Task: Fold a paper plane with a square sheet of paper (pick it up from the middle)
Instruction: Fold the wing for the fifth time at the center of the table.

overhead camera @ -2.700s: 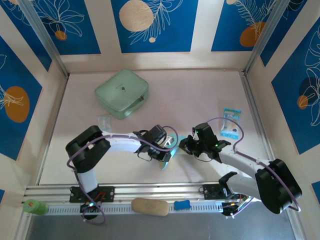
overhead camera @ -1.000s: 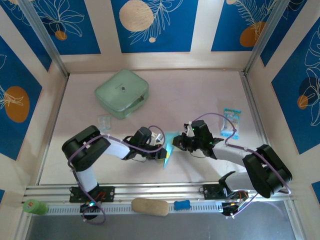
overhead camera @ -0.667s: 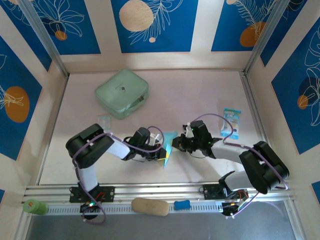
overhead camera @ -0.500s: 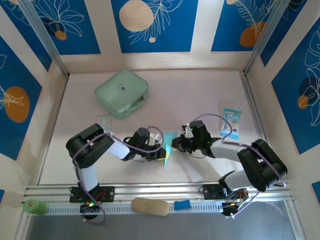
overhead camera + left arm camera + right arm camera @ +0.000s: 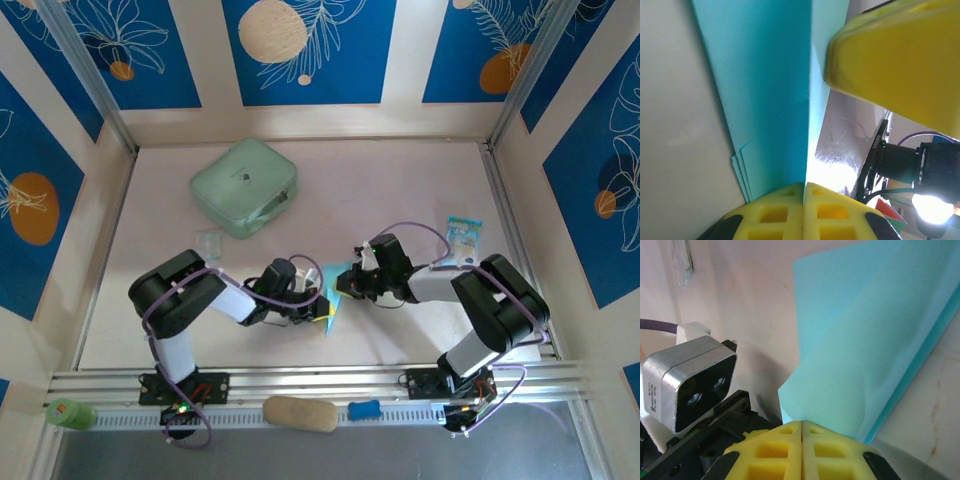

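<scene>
- Square sheet of paper (image 5: 336, 290): light cyan-blue and already creased into several layers. It is at the front centre of the table (image 5: 400, 180), between the two arms, standing on edge rather than lying flat. Whether its lower edge touches the table cannot be told.
- Left gripper (image 5: 322, 312): pads pressed together on the stacked layer edges of the sheet (image 5: 804, 187). This probably pins the existing folds so they do not spring apart.
- Right gripper (image 5: 347, 288): pads likewise closed on the paper (image 5: 801, 432), pinching it where a diagonal flap meets the main panel. A two-sided hold like this suits drawing the sheet taut to set the next crease.
- Crowding: the grippers sit just beside each other. One of the right gripper's yellow fingers (image 5: 900, 65) looms in the left wrist view, so there is little room for either to shift.
- Surroundings: a mint-green case (image 5: 244, 186) at the far left, a small clear packet (image 5: 208, 243) near the left arm, and a printed packet (image 5: 462, 242) to the right. All lie well apart from the paper, and none blocks the fold.
</scene>
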Available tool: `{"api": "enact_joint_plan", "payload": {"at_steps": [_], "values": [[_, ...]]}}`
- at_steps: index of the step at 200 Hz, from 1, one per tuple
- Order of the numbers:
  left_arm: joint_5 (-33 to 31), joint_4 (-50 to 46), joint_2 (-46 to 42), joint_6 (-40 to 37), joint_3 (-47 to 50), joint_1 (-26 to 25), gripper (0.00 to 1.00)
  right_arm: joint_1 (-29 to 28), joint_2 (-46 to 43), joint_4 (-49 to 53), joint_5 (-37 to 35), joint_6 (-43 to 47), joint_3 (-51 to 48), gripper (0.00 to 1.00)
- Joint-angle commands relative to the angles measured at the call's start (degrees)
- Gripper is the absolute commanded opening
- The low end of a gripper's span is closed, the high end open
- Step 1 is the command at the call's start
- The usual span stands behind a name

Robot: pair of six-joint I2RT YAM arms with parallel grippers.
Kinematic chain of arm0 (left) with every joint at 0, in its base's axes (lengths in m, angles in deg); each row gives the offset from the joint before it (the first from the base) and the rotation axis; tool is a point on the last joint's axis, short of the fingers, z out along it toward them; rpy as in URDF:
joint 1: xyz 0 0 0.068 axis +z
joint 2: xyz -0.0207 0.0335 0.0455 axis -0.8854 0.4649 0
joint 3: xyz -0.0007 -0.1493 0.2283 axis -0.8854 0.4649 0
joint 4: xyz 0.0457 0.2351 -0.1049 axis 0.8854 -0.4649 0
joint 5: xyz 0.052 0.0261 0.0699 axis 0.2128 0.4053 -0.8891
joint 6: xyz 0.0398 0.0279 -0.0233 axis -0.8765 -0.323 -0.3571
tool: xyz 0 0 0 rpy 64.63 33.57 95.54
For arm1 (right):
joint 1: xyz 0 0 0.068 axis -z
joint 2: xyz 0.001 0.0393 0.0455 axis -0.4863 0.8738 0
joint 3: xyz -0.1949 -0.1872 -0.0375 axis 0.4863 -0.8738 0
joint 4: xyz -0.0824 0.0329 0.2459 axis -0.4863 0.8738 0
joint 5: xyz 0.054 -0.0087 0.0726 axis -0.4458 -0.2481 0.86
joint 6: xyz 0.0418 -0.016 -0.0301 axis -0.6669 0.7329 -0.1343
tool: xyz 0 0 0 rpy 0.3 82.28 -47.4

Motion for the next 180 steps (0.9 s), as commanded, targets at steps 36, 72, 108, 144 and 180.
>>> {"api": "enact_joint_plan", "payload": {"at_steps": [36,72,108,144,180], "values": [[-4.6,-3.1,-0.1,3.2,4.5,1.3,0.0,1.1,3.4,-3.3,4.1,0.8,1.9,0.06],[-5.0,-3.5,0.1,3.8,4.9,1.5,0.0,1.4,3.8,-3.3,4.8,1.4,1.7,0.06],[-3.9,-3.9,1.4,4.0,4.3,1.7,0.0,1.2,5.8,-4.6,5.3,0.4,2.1,0.06],[-2.9,-4.3,2.3,4.0,3.6,1.8,0.0,1.2,6.1,-3.8,4.5,0.4,2.4,0.06],[-1.5,-4.5,3.5,3.7,2.8,2.2,0.0,1.3,6.8,-1.6,2.4,0.3,2.6,0.06]]}}
